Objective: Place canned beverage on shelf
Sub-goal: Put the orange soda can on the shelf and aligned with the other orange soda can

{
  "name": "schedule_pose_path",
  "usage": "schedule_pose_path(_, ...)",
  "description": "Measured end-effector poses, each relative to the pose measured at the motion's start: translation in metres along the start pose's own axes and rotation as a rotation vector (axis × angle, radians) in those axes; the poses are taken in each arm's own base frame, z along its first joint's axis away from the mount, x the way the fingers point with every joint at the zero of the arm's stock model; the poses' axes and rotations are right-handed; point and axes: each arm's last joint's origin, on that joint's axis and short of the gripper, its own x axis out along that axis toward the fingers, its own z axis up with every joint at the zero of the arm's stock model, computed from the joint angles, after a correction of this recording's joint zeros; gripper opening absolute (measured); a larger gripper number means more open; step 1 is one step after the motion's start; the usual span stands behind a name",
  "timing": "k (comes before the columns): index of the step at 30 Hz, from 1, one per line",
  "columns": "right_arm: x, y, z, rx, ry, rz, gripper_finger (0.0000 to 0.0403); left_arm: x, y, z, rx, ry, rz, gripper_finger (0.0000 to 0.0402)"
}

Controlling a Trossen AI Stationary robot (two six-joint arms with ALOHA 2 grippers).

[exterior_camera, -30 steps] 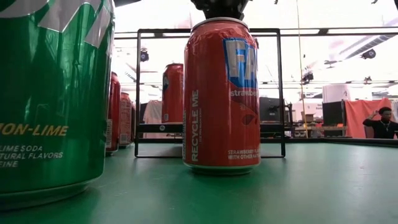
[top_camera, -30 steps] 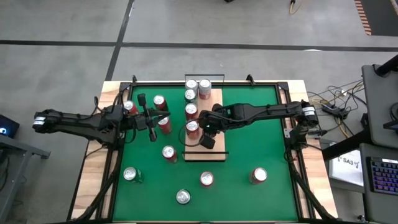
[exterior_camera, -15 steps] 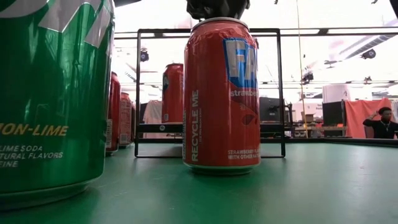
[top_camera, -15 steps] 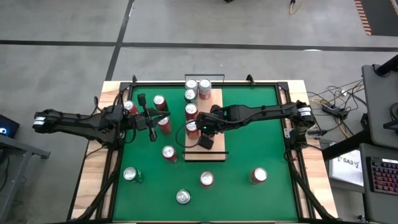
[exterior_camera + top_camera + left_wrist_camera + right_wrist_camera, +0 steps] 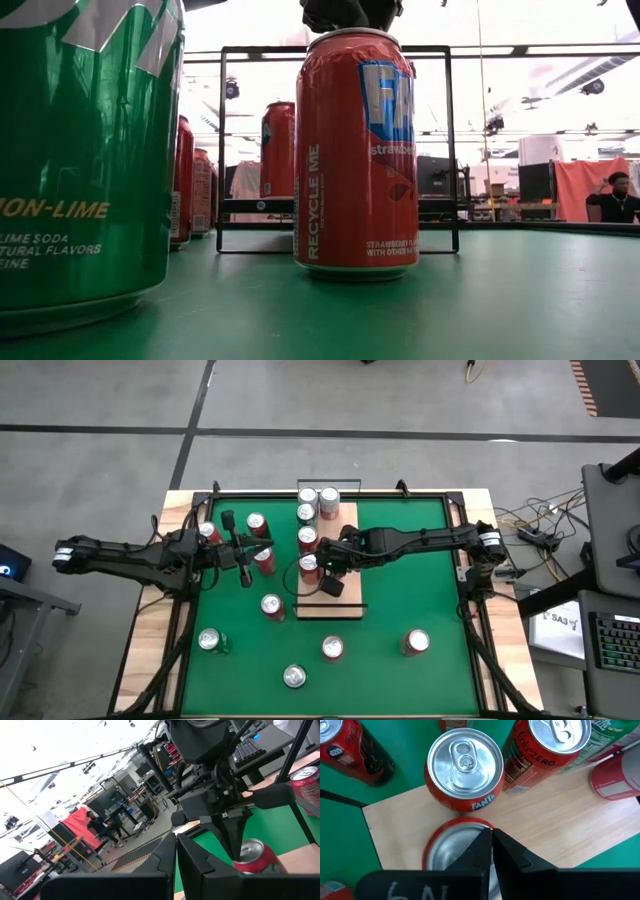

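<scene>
The shelf [image 5: 345, 550] is a pale board with black end rails, lying on the green mat; several cans stand on it. The nearest of them is a red can [image 5: 310, 566] with a silver top [image 5: 447, 847]. My right gripper [image 5: 491, 836] is shut and slants down over this can's top rim, also seen from the left wrist [image 5: 234, 851]. A Fanta can [image 5: 465, 767] stands just left of it. My left gripper [image 5: 176, 855] is shut on nothing and waits level over the mat's left part [image 5: 250, 552]. My right gripper's shut fingertips [image 5: 485, 837] slant down from the table's right side at the top rim [image 5: 470, 824] of the shelf's nearest can. Whether they touch the rim, I cannot tell. The can stands upright on the board.
Loose cans stand on the mat: a red one [image 5: 271, 605] left of the shelf, others near the front [image 5: 332, 648] [image 5: 415, 642] [image 5: 293, 676], and a green one [image 5: 210, 641]. Three more [image 5: 256, 523] stand by my left gripper. The board's right half holds a can at its far end and one under my right gripper.
My right gripper has tipped slightly further down over the shelf's nearest can, staying shut. No can has moved.
</scene>
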Motion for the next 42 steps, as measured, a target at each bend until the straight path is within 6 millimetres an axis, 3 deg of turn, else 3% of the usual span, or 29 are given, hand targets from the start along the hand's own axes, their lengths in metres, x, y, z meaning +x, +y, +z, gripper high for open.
schedule_pose_path(10, -0.022, 0.001, 0.009, -0.014, -0.023, 0.023, 0.0009, 0.0, 0.0, 0.0, 0.0, -0.001, 0.001, 0.0)
schedule_pose_path(17, -0.036, 0.014, 0.012, -0.035, 0.009, 0.266, 0.0009, 0.0, 0.0, 0.0, 0.0, -0.001, 0.001, 0.0)
schedule_pose_path(31, -0.01, 0.02, -0.01, 0.016, 0.147, 0.287, 0.0009, 0.0, 0.0, 0.0, -0.003, 0.0, 0.0, 0.0)
schedule_pose_path(42, -0.007, 0.02, -0.008, 0.023, 0.101, 0.246, 0.0009, 0.0, 0.0, 0.0, -0.004, -0.002, 0.001, 0.0)
